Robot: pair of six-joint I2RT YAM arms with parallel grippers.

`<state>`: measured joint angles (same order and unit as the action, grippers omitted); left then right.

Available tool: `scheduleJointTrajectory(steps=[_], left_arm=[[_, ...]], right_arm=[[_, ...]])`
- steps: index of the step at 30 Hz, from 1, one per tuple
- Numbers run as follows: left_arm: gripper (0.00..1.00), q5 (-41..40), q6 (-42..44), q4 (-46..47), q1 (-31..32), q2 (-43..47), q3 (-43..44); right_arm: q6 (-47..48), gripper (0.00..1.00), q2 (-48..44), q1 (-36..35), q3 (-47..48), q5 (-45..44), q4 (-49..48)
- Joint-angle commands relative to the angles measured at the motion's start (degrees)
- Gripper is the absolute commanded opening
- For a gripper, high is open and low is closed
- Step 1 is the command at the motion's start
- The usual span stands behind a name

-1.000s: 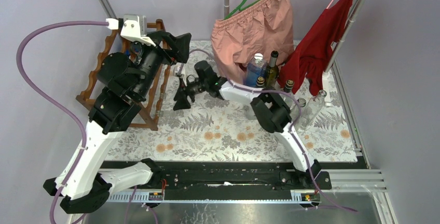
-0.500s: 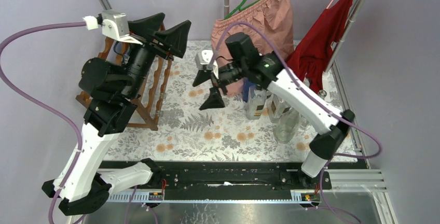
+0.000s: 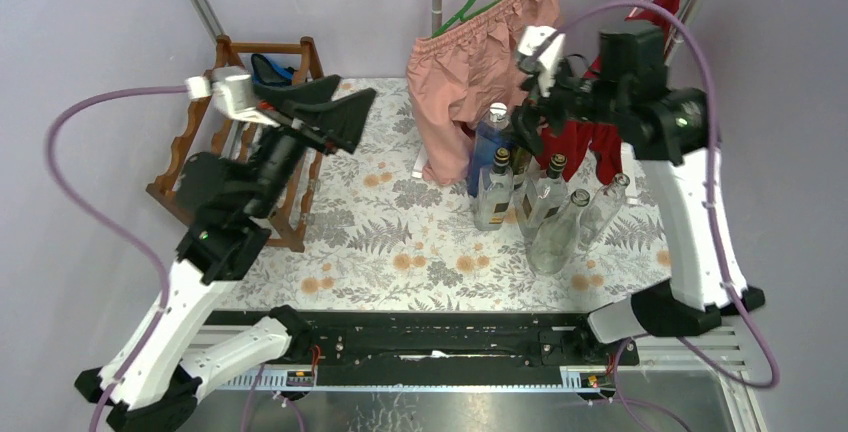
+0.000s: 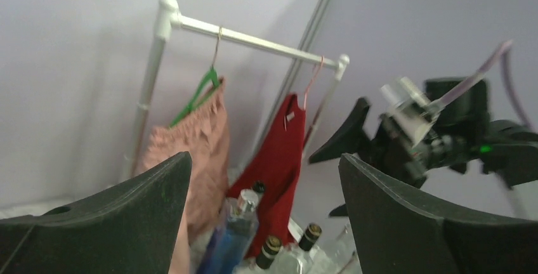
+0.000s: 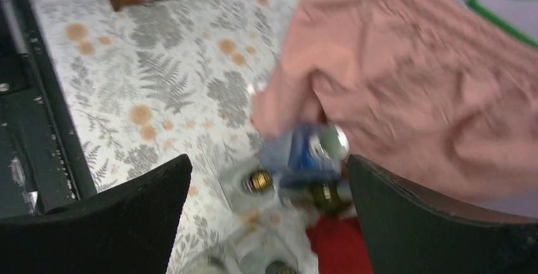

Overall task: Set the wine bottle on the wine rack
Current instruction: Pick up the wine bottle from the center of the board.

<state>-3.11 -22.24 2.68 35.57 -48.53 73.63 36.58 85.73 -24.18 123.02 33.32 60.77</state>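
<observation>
— Views: what does each give that the others lack?

— Overhead alone takes in the whole desk, with the wine rack at 10 o'clock and the bottles bunched toward 3 o'clock. The left wrist view alone shows the white clothes rail from the side, with pink shorts and a red garment hanging from it. The right wrist view looks down on the bottle caps, blurred, with a blue bottle near the middle.

— Grippers?

— The left gripper is spread wide with nothing between its fingers, raised at the rack's 3 o'clock side. The right gripper is spread too, hanging over the bottles.

— And the wine bottle?

— It stands on the desk among those bottles, well apart from the rack. Which one it is I cannot tell.

— What is in the rack?

— The left arm hides most tiers. Something dark blue sits at the rack's 12 o'clock end, and I cannot tell what it is.
</observation>
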Motion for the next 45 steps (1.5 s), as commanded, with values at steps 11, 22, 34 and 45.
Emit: scheduleJointTrajectory(steps=[11,22,34,45], left_arm=[[0.92,9.0,-11.0,4.2,-0.3,-10.1,-1.7],[0.93,6.9,-9.0,4.3,-0.3,-7.0,-5.8],[0.93,4.7,-9.9,5.4,-0.3,-3.0,-10.0],[0.93,5.1,-10.5,4.5,-0.3,-2.6,-9.8]], right_arm=[[-4.4,0.98,-8.9,40.5,-9.5,-11.5,12.4],[3.4,0.94,-4.6,43.5,-20.6,-12.1,18.8],[3.9,0.79,-3.7,42.8,-29.0,-8.4,17.1],[1.6,0.57,-5.6,35.9,-34.6,-17.8,9.7]])
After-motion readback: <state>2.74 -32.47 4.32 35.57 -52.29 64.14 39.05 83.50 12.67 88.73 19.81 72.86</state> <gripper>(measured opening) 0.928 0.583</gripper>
